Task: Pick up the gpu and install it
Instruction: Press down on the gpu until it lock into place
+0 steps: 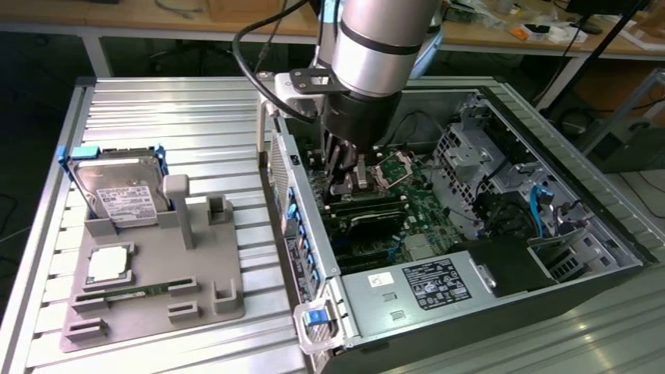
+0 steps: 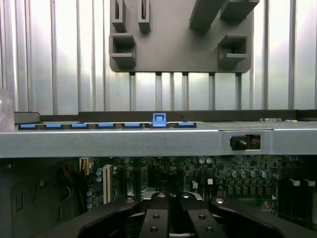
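My gripper is lowered inside the open computer case, over the motherboard. Its fingers stand pressed together, shut. A dark flat card, the gpu, sits just beneath them among the board's slots, with a pale metal piece at the fingertips. The contact itself is hidden by the wrist. In the wrist view my gripper points down at the board behind the case's grey side wall.
A grey parts holder lies at the exterior view's left. It carries a silver hard drive, a square chip and a green memory stick. Blue latches line the case wall. Drive cages and cables crowd the case's far side.
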Motion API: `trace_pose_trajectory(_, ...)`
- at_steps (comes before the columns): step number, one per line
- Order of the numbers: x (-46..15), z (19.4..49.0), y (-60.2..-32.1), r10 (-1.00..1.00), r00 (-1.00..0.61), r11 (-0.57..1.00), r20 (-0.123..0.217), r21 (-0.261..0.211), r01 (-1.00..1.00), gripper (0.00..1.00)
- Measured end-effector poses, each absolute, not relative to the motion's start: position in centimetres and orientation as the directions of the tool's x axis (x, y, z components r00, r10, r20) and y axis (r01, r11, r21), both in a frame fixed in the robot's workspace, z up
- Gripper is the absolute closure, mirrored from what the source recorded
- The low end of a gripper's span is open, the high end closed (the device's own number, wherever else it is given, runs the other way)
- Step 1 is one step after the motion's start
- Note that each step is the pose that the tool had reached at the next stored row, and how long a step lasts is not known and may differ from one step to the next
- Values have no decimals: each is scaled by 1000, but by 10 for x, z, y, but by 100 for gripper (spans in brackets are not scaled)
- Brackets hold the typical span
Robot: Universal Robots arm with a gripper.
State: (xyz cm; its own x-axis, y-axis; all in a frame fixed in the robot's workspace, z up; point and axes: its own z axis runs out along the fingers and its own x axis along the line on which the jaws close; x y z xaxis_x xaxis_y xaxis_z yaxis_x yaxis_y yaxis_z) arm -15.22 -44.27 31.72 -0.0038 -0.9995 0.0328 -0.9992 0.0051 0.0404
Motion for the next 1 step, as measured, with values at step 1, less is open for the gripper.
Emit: trace_pose_trajectory(1, -152, 317, -443, -999, -4, 5, 33, 40, -999, 89)
